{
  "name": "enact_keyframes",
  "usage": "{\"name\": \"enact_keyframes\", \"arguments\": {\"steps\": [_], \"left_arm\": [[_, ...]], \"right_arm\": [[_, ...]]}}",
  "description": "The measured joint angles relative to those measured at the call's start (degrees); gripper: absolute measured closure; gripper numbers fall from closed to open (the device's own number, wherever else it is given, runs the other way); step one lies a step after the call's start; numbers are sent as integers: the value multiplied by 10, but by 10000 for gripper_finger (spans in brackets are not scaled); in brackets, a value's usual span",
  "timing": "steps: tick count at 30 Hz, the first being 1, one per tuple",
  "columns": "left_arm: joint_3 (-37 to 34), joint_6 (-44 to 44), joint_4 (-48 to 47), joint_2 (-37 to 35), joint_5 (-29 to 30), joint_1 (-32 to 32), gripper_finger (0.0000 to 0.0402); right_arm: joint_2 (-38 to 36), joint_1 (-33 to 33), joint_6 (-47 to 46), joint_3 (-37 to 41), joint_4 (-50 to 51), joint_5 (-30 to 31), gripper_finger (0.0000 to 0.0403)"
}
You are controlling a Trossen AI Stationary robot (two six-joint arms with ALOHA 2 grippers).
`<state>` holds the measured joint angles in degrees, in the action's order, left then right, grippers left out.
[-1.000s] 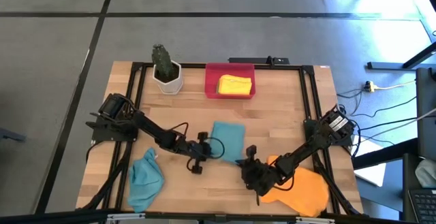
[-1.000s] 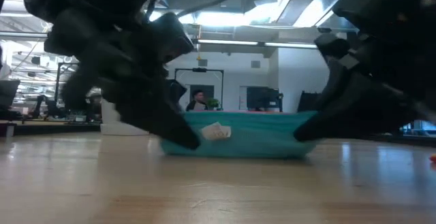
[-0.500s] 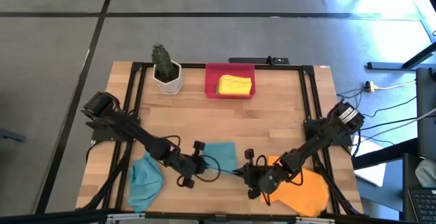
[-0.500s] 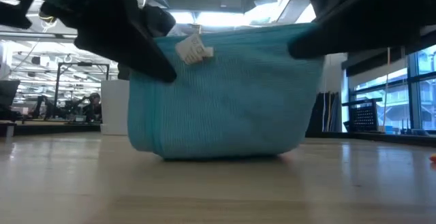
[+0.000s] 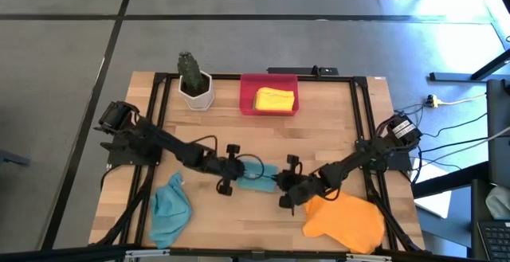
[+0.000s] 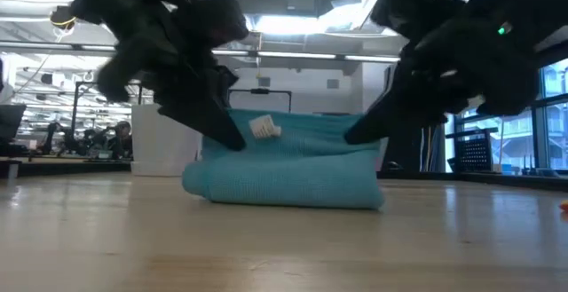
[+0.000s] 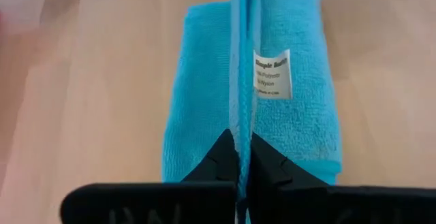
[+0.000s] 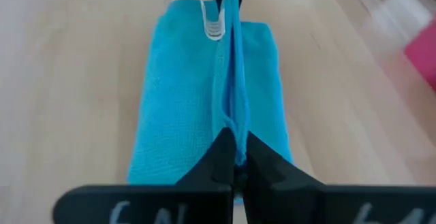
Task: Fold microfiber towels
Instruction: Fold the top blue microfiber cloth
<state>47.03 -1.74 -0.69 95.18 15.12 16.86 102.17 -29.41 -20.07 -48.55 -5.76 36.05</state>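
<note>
A teal-blue towel (image 5: pixel 256 179) with a white label (image 6: pixel 264 129) lies mid-table between my two grippers. Its upper edge (image 6: pixel 302 120) is stretched between them and its folded lower part (image 6: pixel 284 190) rests on the wood. My left gripper (image 5: pixel 237 174) is shut on the left end of that edge, my right gripper (image 5: pixel 280 185) on the right end. A second teal towel (image 5: pixel 170 210) lies crumpled at the near left. An orange towel (image 5: pixel 344 222) is spread at the near right. A yellow towel (image 5: pixel 275 99) lies folded in the red tray (image 5: pixel 247 95). My left gripper pinches the towel's raised edge at its left end (image 7: pixel 242 118), close to the label, between its two fingers. The fingers slant down from the table's left and lie in line with the edge. The edge runs taut toward the other gripper, with the cloth below it on the table. My right gripper pinches the same raised edge at its right end (image 8: pixel 230 112) between its two fingers. The fingers slant down from the table's right, in line with the edge. The edge is held above the table, and the towel's body lies doubled on the wood beneath.
A potted plant (image 5: pixel 194 81) in a white pot stands at the far left, next to the red tray. Black frame rails (image 5: pixel 362 119) run along the table's sides. Bare wood lies between the tray and the held towel.
Both grippers first drew the towel's edge up and toward the near edge, lifting most of the cloth off the table. They then carried it back toward the far edge and lower. The towel now lies doubled over itself, with only the held edge raised.
</note>
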Motion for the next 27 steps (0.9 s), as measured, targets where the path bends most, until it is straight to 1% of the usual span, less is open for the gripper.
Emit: {"name": "enact_keyframes", "arguments": {"steps": [4, 7, 15, 18, 21, 24, 27], "left_arm": [[0, 9, 4, 0, -37, -33, 396], [0, 10, 7, 0, -52, -46, 389], [-2, 37, 1, 0, -55, -53, 352], [-2, 39, 0, 0, -29, -52, 335], [-2, 40, -13, -2, 8, -47, 323], [-1, 40, -25, -7, 29, -44, 319], [-1, 39, -42, -24, 42, -42, 321]], "right_arm": [[0, 18, -33, 15, 2, 0, 395], [0, 29, -48, 24, 1, -2, 395], [0, 34, -98, 31, 13, 3, 389], [0, 34, -113, 31, 13, 30, 367], [0, 34, -110, 31, 13, 52, 332], [-5, 34, -105, 31, 22, 78, 293], [-25, 34, -97, 27, 49, 99, 256]]}}
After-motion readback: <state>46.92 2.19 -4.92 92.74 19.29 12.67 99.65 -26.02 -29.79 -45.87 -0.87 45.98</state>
